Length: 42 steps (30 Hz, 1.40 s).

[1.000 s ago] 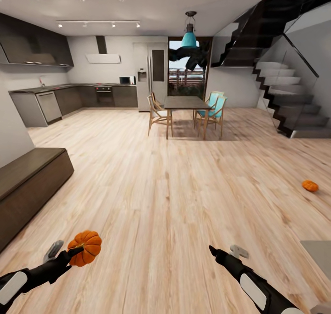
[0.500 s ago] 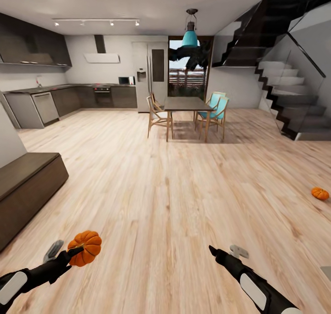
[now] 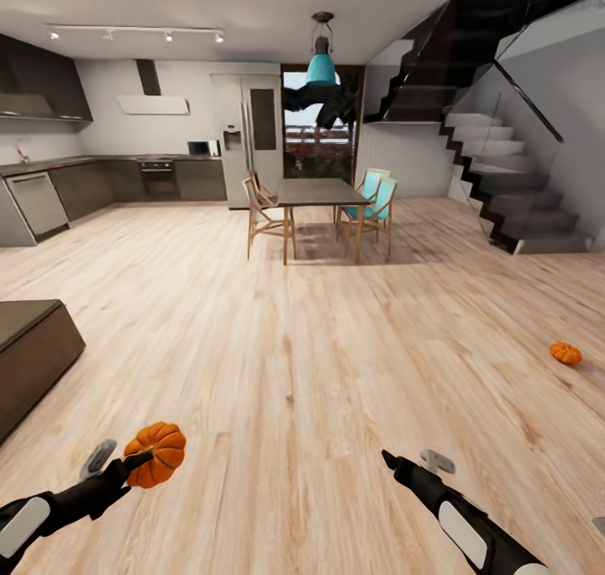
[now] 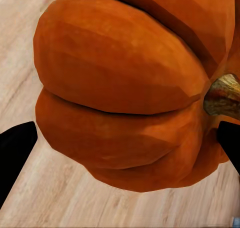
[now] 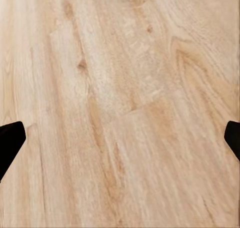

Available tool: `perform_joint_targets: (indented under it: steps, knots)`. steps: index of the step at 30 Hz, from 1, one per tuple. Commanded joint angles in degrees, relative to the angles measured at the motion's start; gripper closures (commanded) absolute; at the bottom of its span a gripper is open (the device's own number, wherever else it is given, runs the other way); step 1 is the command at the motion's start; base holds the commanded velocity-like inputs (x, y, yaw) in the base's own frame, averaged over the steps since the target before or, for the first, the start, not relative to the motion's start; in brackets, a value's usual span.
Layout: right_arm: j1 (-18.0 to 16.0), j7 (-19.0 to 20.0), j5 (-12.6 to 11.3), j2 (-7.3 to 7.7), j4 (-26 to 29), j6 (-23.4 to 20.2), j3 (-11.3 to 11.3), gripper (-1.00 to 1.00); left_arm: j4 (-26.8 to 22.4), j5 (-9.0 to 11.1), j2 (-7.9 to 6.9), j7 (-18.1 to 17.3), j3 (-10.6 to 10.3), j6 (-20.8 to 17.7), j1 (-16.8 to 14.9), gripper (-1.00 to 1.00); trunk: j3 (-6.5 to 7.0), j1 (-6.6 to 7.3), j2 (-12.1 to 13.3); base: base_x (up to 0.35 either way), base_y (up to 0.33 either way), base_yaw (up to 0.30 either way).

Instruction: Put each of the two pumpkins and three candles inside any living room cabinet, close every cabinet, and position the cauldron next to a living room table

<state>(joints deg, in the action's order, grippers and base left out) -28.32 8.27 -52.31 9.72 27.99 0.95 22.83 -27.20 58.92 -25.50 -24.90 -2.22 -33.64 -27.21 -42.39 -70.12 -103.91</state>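
My left gripper point(image 3: 124, 462) is shut on a ribbed orange pumpkin point(image 3: 157, 454), held low at the head view's left. In the left wrist view this pumpkin point(image 4: 125, 88) sits close up between the dark fingertips point(image 4: 15, 155), its brown stem to one side. A second pumpkin point(image 3: 565, 353) lies on the wooden floor far to the right. My right gripper point(image 3: 412, 459) is open over bare floor, with nothing between its fingertips point(image 5: 10, 138). One end of the dark-brown cabinet point(image 3: 29, 344) shows at the left edge. The candles and the cauldron are out of view.
Pale plank floor point(image 3: 319, 348) stretches ahead. A dining table point(image 3: 318, 192) with wooden and teal chairs stands at the back, the kitchen units point(image 3: 50, 192) to its left, dark stairs point(image 3: 512, 180) on the right. A grey sliver point(image 3: 600, 524) shows at the lower right edge.
The whole picture has shifted, so the camera has turned: the cabinet and the kitchen slid toward the left edge. Both arms and the held pumpkin keep the same place in the view.
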Motion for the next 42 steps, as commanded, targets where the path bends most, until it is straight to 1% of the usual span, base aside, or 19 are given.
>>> perform_joint_targets:
  steps: [1, 5, 15, 25, 35, 42]
  knots:
    - [-0.07, 0.08, -0.60, 0.05, -0.03, 0.10, 0.37, -1.00, -0.02, 0.84, -0.07, 0.02, -0.15, -0.28, -0.03, 1.00, -0.05, -0.03, -0.02, 0.342, 0.000, -0.287]
    - [-0.07, 0.08, -0.58, 0.09, -0.02, 0.32, 0.37, -1.00, 0.00, 0.84, -0.06, 0.02, -0.15, -0.28, -0.03, 1.00, -0.05, -0.03, -0.02, 0.342, 0.000, -0.217]
    - [-0.07, 0.16, -0.51, 0.10, 0.04, 0.54, 0.37, -1.00, 0.04, 0.84, -0.02, 0.04, -0.15, -0.22, -0.03, 1.00, -0.05, -0.03, -0.02, 0.342, 0.000, -0.034]
    - [-0.07, 0.17, -0.51, 0.12, 0.04, 0.21, 0.37, -1.00, 0.04, 0.84, 0.01, 0.17, -0.16, -0.19, -0.03, 1.00, -0.05, -0.03, -0.02, 0.342, 0.000, -0.207]
    - [-0.07, 0.17, -0.53, 0.06, 0.04, 0.30, 0.37, -1.00, 0.04, 0.84, 0.01, 0.28, -0.19, -0.19, -0.03, 1.00, -0.05, -0.03, -0.02, 0.342, 0.000, -0.038]
    - [-0.07, 0.17, -0.54, 0.05, 0.01, 0.33, 0.37, -1.00, 0.04, 0.84, 0.00, 0.21, -0.15, -0.19, -0.03, 1.00, -0.05, -0.03, -0.02, 0.342, 0.000, -0.224]
